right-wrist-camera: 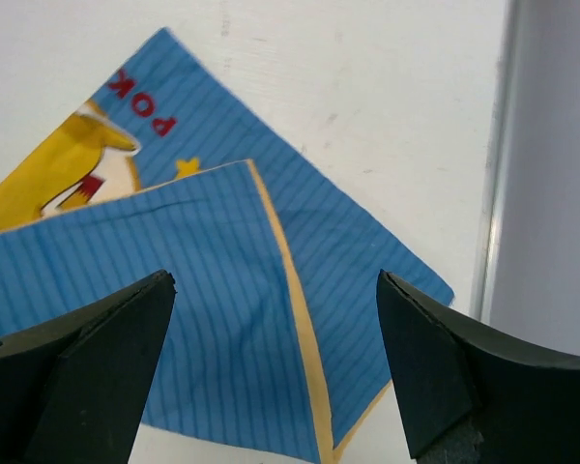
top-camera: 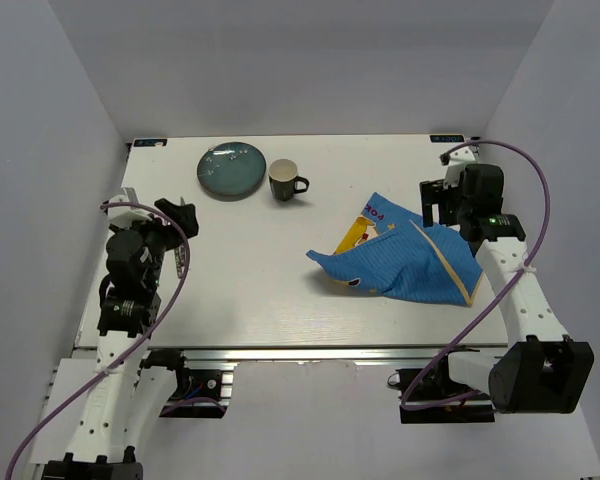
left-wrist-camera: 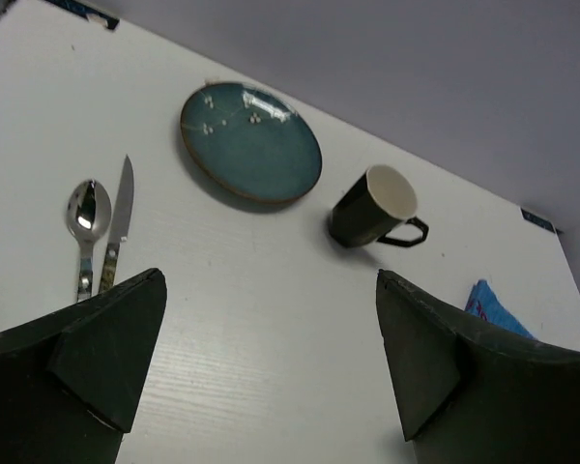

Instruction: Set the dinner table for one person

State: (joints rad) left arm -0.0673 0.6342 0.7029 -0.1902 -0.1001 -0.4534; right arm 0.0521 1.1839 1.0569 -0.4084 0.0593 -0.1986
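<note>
The dinner table (top-camera: 250,290) is a white top with a silver rail along its near edge. A blue striped placemat (top-camera: 405,262) with a yellow figure lies crumpled and folded over itself at the right. My right gripper (top-camera: 432,205) hovers open and empty over the placemat's far right part; in the right wrist view the gripper (right-wrist-camera: 275,290) straddles the cloth's (right-wrist-camera: 213,280) yellow-edged fold. My left gripper (top-camera: 183,215) is open and empty at the left. In the left wrist view this gripper (left-wrist-camera: 271,290) is over bare table, with a spoon (left-wrist-camera: 87,217) and a knife (left-wrist-camera: 119,222) ahead to its left.
A teal plate (top-camera: 232,170) and a dark mug (top-camera: 285,181) with a white inside stand at the back of the table; both show in the left wrist view, plate (left-wrist-camera: 251,143) and mug (left-wrist-camera: 372,208). Grey walls enclose the table on three sides.
</note>
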